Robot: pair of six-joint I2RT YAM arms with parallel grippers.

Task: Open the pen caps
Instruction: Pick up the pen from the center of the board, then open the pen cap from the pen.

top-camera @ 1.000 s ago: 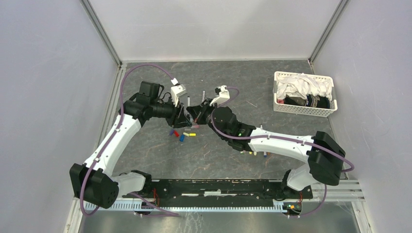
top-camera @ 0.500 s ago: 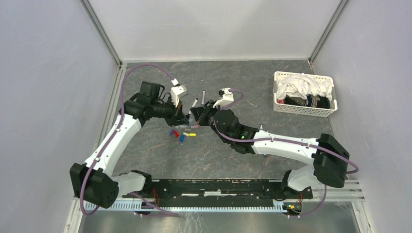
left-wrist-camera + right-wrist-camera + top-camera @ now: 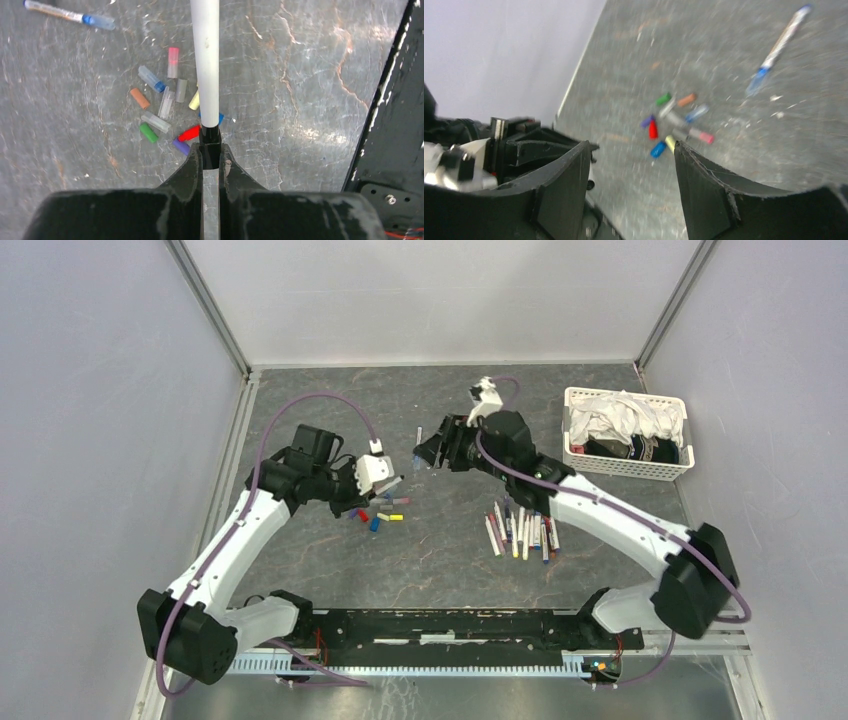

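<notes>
My left gripper (image 3: 210, 150) is shut on the black end of a white-barrelled pen (image 3: 207, 60), whose far end runs out of the left wrist view. It hangs above a scatter of loose pen caps (image 3: 165, 107), among them green (image 3: 148, 132), red (image 3: 189, 133) and orange (image 3: 140, 98). From above, the left gripper (image 3: 372, 487) sits just behind the pen caps (image 3: 380, 512). My right gripper (image 3: 430, 452) stands open and empty to the back right. The right wrist view shows its jaws wide apart (image 3: 631, 147), with the caps (image 3: 674, 125) beyond them.
A row of several pens (image 3: 520, 530) lies beside the right forearm. One pen with a blue cap (image 3: 70, 15) lies alone farther back, also seen from the right wrist (image 3: 779, 47). A white basket (image 3: 571, 430) with cloth stands at the back right.
The left gripper has shut on the pen and drawn back towards the near left. The right gripper has opened, let go and swung away to the back right, uncovering the row of pens.
</notes>
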